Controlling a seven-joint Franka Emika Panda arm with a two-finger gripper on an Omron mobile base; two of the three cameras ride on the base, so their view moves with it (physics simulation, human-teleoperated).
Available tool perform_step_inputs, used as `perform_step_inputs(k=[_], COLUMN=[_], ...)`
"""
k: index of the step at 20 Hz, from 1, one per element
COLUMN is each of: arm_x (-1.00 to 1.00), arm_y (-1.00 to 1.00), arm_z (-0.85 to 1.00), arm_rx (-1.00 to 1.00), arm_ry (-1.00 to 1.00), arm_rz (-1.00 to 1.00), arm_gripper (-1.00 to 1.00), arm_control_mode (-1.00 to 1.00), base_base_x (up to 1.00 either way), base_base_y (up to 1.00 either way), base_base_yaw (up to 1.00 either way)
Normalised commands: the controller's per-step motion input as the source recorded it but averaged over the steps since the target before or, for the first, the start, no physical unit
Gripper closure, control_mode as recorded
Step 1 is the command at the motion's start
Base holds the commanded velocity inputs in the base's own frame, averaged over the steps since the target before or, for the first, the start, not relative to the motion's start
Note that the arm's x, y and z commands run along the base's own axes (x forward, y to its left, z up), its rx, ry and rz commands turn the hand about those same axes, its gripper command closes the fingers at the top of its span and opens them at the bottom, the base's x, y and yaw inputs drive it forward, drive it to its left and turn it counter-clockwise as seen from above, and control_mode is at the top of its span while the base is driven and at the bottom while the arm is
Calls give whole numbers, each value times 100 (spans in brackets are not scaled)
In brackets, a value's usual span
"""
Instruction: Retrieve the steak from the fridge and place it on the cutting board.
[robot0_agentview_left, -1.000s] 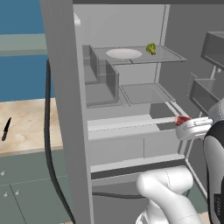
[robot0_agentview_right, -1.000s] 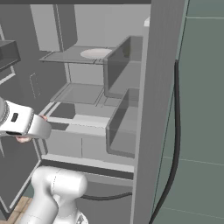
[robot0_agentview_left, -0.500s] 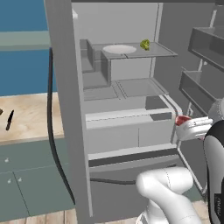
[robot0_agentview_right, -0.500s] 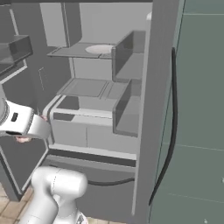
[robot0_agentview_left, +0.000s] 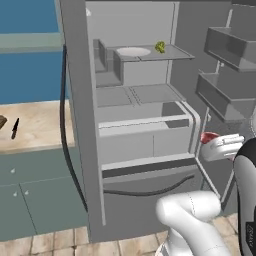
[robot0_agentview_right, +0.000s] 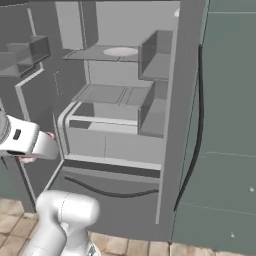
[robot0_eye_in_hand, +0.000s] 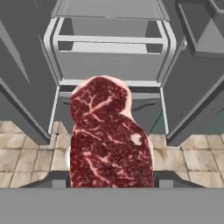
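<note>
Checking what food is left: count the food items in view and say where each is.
2. The steak is held in the gripper, outside the fridge. A yellow-green lump sits on the top shelf. Drawers may hide more.

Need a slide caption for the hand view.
Gripper holding the steak in front of the open fridge, tiled floor below.

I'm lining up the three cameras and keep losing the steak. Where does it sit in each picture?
Left base view: the steak is a small red patch at the right edge, beside the white hand.
Right base view: a pinkish sliver at the left edge, under the hand.
Hand view: large, bottom centre, held in the gripper.
Shared landmark: the fridge and its open doors.
</note>
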Motion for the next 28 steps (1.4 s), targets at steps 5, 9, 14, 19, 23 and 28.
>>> perform_step_inputs(k=[5,9,14,19,23,28], arm_x=[0,0,0,0,0,0], arm_y=[0,0,0,0,0,0], arm_z=[0,0,0,0,0,0], arm_rx=[0,0,0,0,0,0], arm_ry=[0,0,0,0,0,0], arm_rz=[0,0,0,0,0,0], arm_gripper=[100,100,100,100,100,100], arm_control_mode=[100,100,100,100,100,100], base_base_x=[-41,-33,-24,-17,-16,-5], base_base_y=[64,78,81,83,85,97], base_base_yaw=[-3,-1,-2,-2,-2,-1])
